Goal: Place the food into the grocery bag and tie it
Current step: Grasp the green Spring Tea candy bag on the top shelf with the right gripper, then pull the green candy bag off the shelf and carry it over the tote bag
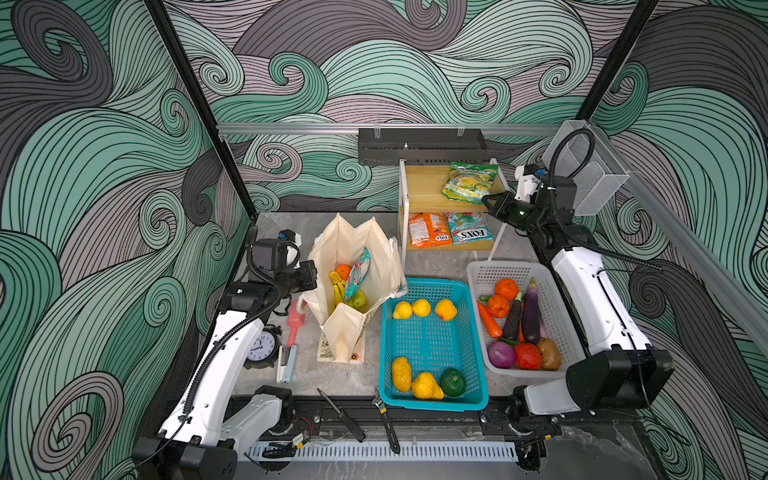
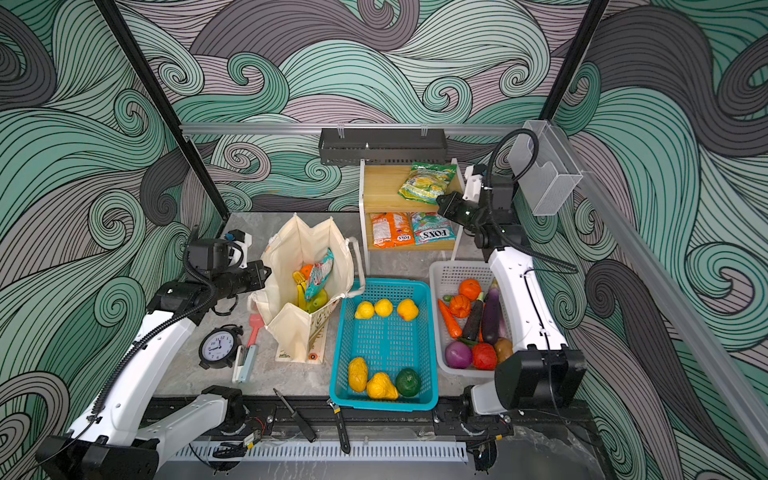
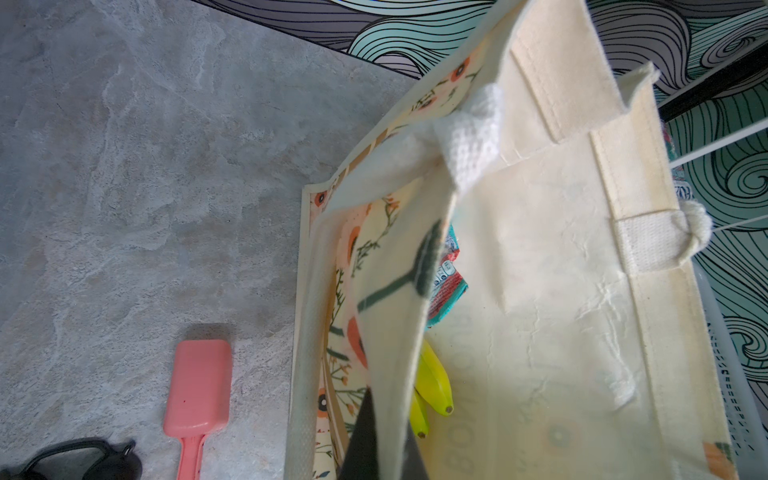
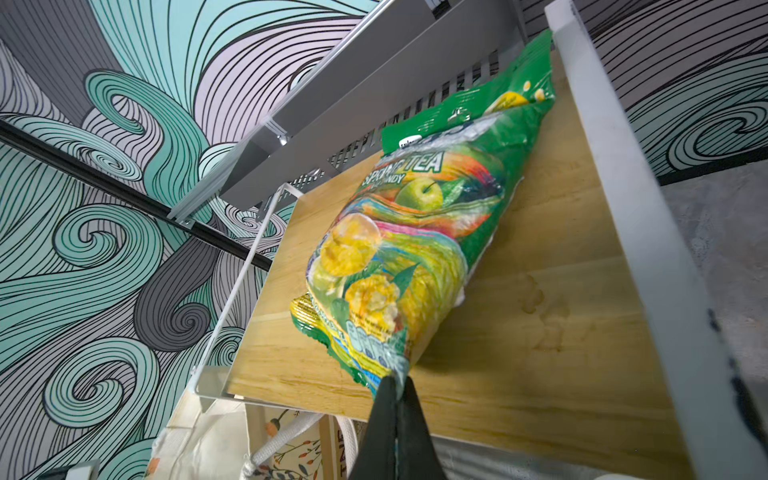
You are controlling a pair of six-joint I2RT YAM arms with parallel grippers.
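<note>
a: in both top views, what is the left gripper (image 1: 312,275) doing?

b: it is pinching the left rim of the grocery bag (image 1: 376,249), jaws pressed fully together on the canvas and holding the mouth open. the bag is standing on the table (image 1: 340,378) just beside the teal basket (image 1: 432,404), with bananas (image 1: 337,289), an orange (image 1: 343,271) and a teal-red packet (image 1: 357,272) lying inside.

a: and the right gripper (image 1: 489,202)?

b: it is reaching to the top board of the shelf (image 1: 424,187), where the green-yellow packet (image 1: 469,183) is lying.

a: what is the left wrist view showing?

b: the dark fingers (image 3: 363,436) are clamping a fold of the bag's wall. the cloth is sagging around them, so i am judging it soft and floppy, best held at the hemmed rim.

a: and the right wrist view?

b: the fingers (image 4: 384,415) are lying flat together on the packet's crimped end seam, with only film between them. i am judging the packet light, glossy and slippery, its contents probably loose and shifting. the seam is looking like the flattest, stiffest place to hold, though the packet may be swinging below it once it leaves the board.
</note>
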